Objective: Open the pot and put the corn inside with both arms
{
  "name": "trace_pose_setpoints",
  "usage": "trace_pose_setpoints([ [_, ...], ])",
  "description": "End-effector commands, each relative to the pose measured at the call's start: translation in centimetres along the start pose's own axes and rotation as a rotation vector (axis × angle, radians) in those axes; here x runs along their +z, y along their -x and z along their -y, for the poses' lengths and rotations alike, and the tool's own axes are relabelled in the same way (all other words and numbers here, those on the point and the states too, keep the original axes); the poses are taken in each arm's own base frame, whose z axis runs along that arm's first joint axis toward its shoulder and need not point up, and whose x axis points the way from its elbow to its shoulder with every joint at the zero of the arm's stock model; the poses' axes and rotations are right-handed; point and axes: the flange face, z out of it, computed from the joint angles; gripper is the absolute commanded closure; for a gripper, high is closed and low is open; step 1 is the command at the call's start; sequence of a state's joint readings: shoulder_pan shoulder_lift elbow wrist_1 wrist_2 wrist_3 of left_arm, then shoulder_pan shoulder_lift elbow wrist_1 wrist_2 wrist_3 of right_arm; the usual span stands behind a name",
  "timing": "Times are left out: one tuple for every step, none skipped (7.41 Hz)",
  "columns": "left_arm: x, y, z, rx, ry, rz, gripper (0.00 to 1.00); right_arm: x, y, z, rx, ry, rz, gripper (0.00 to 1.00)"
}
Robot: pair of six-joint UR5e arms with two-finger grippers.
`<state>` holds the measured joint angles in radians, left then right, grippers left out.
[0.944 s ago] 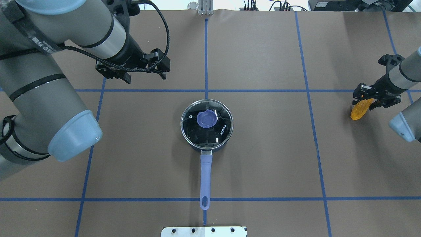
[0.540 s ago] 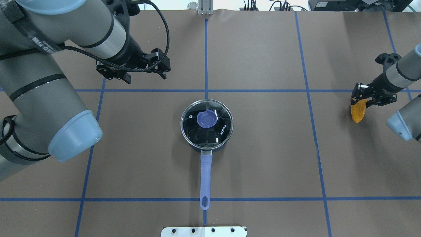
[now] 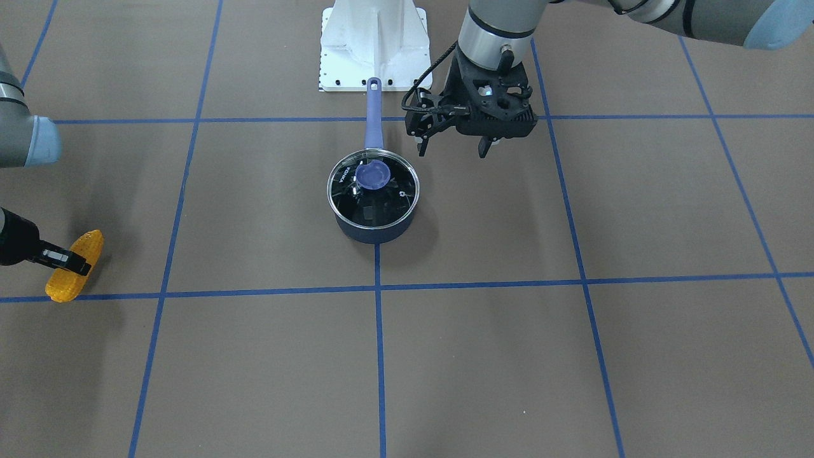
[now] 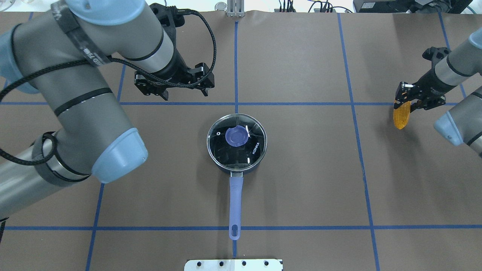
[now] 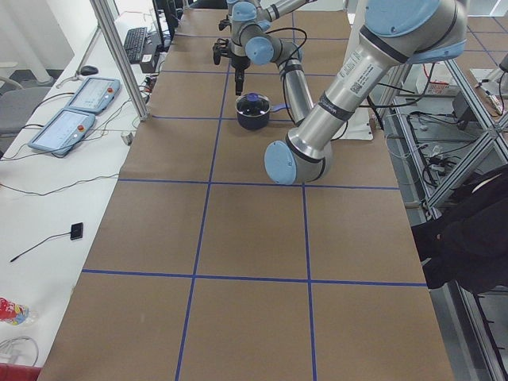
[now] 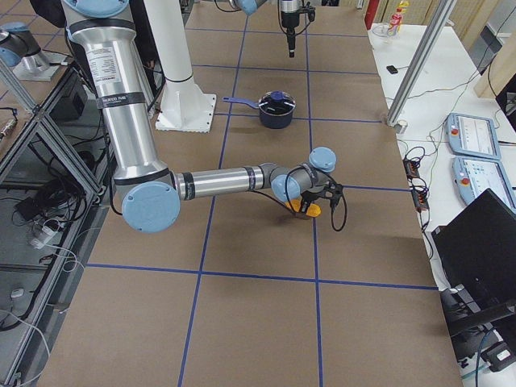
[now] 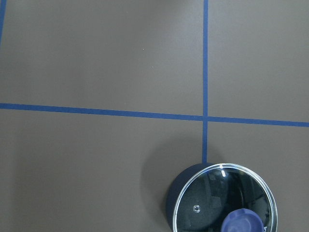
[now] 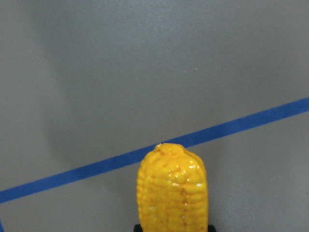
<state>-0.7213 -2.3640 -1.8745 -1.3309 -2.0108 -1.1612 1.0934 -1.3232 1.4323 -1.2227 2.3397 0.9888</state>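
The corn (image 4: 400,116) sits at the far right of the worktop (image 4: 301,169), well apart from the pot (image 3: 375,233), with the right claw (image 4: 403,101) clamped across its middle and its tip pointing down and out; whether the tip touches the brown surface I cannot tell. The pot stands at the middle, its glass lid (image 4: 243,152) on and seated flat in the rim, the blue knob (image 4: 236,136) at the centre and the long handle (image 4: 235,199) running toward the robot. The left claw (image 4: 185,94) hangs just beyond the pot on the left, fingers apart and empty, above the height of the lid. The step in hand looks like the reach for the lid. To do it well, the left claw should come squarely over the knob before it drops, with one finger on each side, and close only once both are below the knob's widest part. The lid should then rise straight up until it clears the rim, so the pot is not dragged or tipped, and swing left, away from the corn's path. Meanwhile the right claw should keep a firm hold and bring the corn over only when the pot is open, lowering it tip first.
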Motion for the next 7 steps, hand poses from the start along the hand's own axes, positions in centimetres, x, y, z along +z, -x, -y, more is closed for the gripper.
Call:
trace_pose_setpoints([
  [3.4,-3.7,-1.7,-0.014,0.021,0.010,0.02,-2.8,3.0,1.4,0.020,-0.003,0.011,0.55],
  [5.1,-5.6,-2.7,-0.016,0.000,0.026,0.02,-3.3,4.1,1.7,0.020,-0.006,0.013,0.56],
  [6.9,-6.8,-2.9,-0.029,-0.003,0.017,0.02,-4.0,5.5,2.0,0.028,-0.004,0.008,0.57],
  [8.4,-7.5,-3.1,-0.026,-0.005,0.017,0.02,-4.9,6.4,2.4,0.029,-0.010,0.013,0.57],
  [9.8,-8.6,-3.8,-0.017,0.000,0.034,0.02,-5.2,6.8,2.5,0.027,-0.014,0.016,0.56],
  [10.4,-9.3,-3.6,-0.020,0.001,0.043,0.02,-5.4,7.0,2.6,0.026,-0.017,0.018,0.56],
  [11.4,-9.6,-4.8,-0.013,0.013,0.053,0.02,-5.7,7.1,2.7,0.026,-0.019,0.021,0.56],
])
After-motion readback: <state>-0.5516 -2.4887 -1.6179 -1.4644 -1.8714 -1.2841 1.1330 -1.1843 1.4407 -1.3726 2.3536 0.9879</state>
